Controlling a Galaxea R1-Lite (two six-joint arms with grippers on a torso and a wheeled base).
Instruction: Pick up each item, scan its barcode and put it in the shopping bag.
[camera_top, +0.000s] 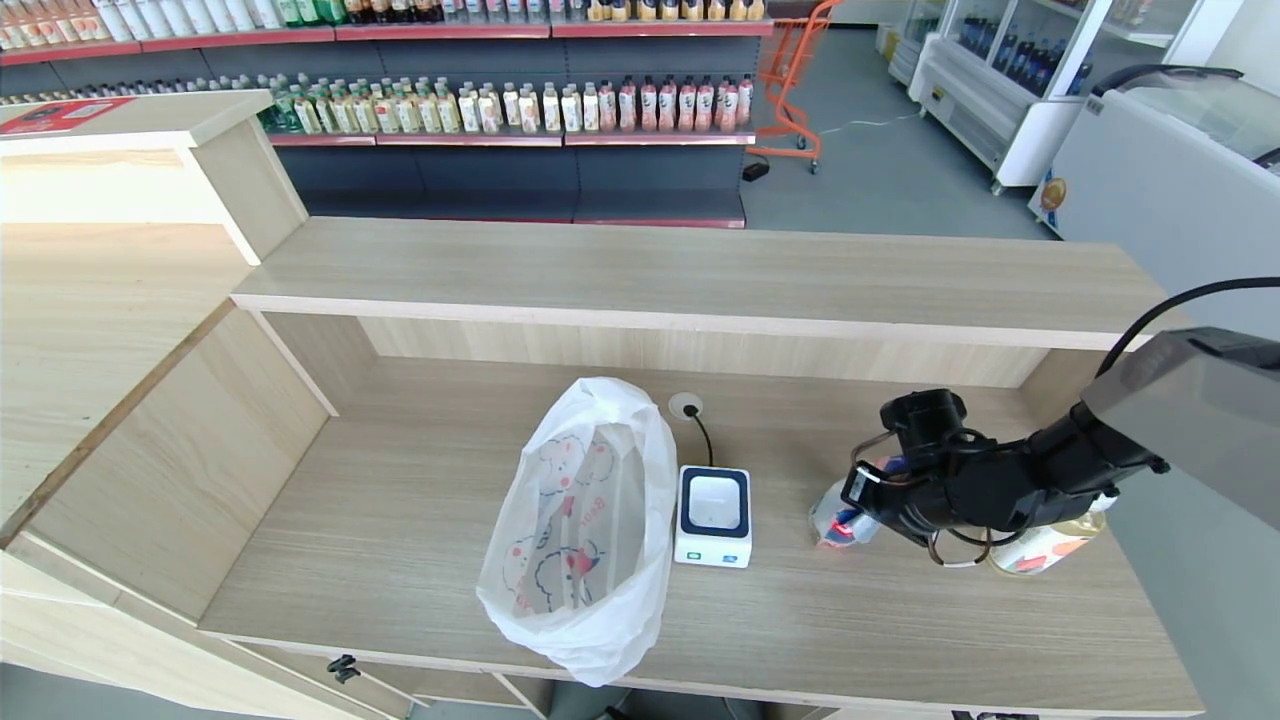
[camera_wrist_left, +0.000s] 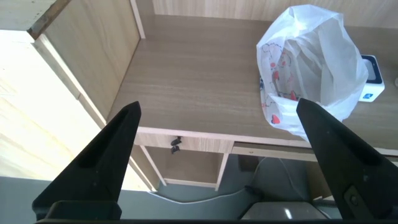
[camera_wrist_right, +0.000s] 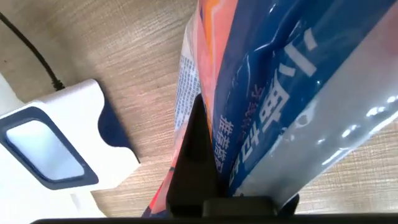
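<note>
Two grippers are shown. The right gripper (camera_top: 850, 505) is clamped on a snack packet (camera_top: 833, 525), which is held low over the wooden counter (camera_top: 400, 520), just to the right of the scanner (camera_top: 713, 515); whether the packet touches the wood cannot be told. The packet is printed in blue and orange-red, with a clear film part. Large white characters are carried on the blue, and a panel of fine print, too small to be made out, on the paler side. The left gripper (camera_wrist_left: 217, 162) is held above the counter's near edge with its jaws spread wide apart.

The shopping bag (camera_top: 645, 450), of white plastic with pink and red cartoon figures and lettering, is stood open just left of the scanner. The scanner is a white box with a dark blue frame round its upturned window; its black cable (camera_top: 701, 435) is led to a round port (camera_top: 686, 405) in the counter. A pale yellow bottle (camera_top: 1040, 548) with an orange label is partly hidden under the right arm.

Beyond the raised ledge, shelves (camera_top: 500, 140) with red edging are stocked with rows of bottled drinks. An orange trolley frame (camera_top: 795, 80) and glass-fronted chillers (camera_top: 1010, 90) are seen on the grey floor.
</note>
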